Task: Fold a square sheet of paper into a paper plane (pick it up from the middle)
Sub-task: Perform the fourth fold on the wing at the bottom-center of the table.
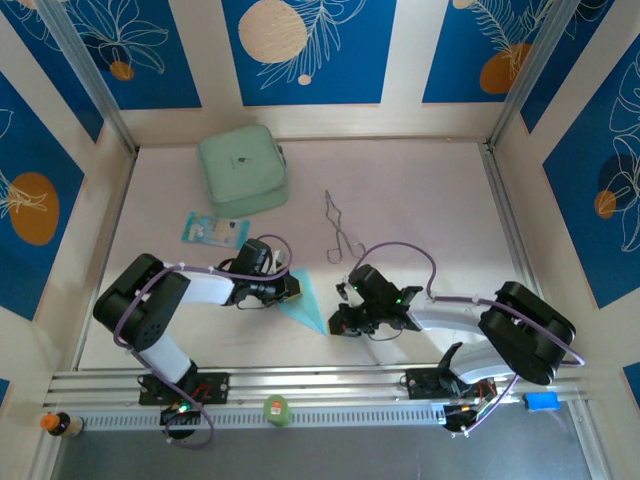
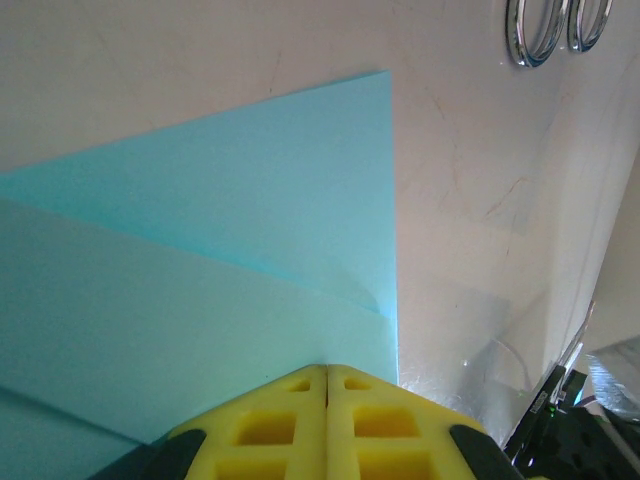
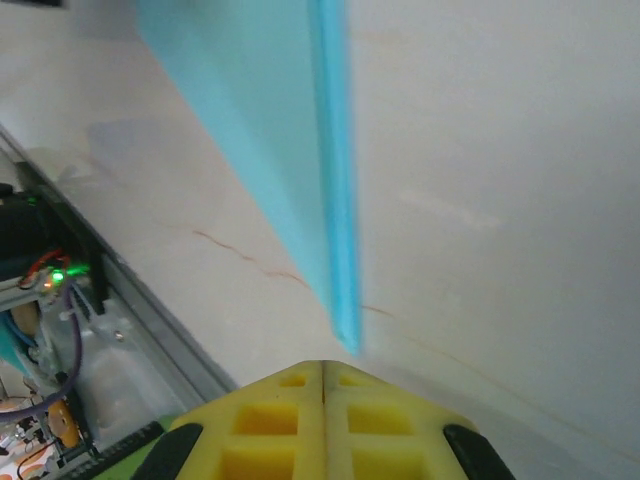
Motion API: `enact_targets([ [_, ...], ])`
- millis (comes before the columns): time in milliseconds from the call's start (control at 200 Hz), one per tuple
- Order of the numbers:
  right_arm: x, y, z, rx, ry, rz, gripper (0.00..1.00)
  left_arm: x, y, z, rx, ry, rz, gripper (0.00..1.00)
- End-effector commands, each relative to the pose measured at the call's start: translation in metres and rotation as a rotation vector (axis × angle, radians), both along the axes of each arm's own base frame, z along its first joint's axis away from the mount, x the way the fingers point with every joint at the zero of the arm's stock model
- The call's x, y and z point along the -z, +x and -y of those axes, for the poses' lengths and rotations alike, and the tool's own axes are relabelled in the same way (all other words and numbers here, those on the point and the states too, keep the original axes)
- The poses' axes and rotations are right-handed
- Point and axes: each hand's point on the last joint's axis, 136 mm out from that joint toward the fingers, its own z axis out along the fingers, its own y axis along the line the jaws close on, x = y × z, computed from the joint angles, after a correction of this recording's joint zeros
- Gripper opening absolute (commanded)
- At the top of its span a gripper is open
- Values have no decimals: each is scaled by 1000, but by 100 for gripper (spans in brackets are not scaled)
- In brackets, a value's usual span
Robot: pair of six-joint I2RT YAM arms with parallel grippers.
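Lying flat on the pale counter [image 1: 430, 200] between two arms, one folded cyan paper [image 1: 308, 300] forms a slim triangle in the top view. Its long edge runs far to near and its sharpest point faces the arms' bases. The left fingers [image 1: 289, 289] meet its left side, and the right fingers [image 1: 340, 322] sit beside the point. Farther back lie one rounded mint-green case [image 1: 243, 170], one blue-and-white packet [image 1: 214, 231] and one pair of wire tongs [image 1: 333, 212].

In the left wrist view, the yellow gridded fingers [image 2: 285, 425] are pressed shut over smooth, crisply creased paper layers [image 2: 250, 220], with two shiny tong rings [image 2: 545, 30] beyond.

In the right wrist view, the yellow fingers [image 3: 280, 425] are likewise shut, just short of the paper's narrow tip [image 3: 345, 335].
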Motion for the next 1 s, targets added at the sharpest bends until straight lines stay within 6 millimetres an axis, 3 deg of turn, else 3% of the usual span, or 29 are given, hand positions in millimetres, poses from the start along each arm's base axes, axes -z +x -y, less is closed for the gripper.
enact_targets([
  [0,-18,6,-16,-40,36,23,2,33,-12,-24,-50,120,-81,0],
  [125,-12,13,-32,-60,31,0,3,32,-10,-22,-49,115,-81,0],
  [240,15,8,-33,-63,-24,-62,3,32,-11,-22,-47,117,-80,0],
  [375,38,-6,-20,-42,-66,-112,3,34,-11,-23,-46,120,-84,0],
  [470,41,-15,-8,-24,-72,-118,3,34,-11,-22,-43,117,-87,0],
  [605,30,-22,4,-12,-48,-98,3,35,-11,-22,-42,117,-87,0],
  [780,0,-2,13,57,-19,-12,4,34,-12,-22,-50,109,-85,0],
  [890,-22,18,1,74,73,13,8,33,-12,-22,-53,105,-82,0],
  [995,-29,34,-19,44,90,12,7,32,-12,-22,-55,105,-82,0],
])
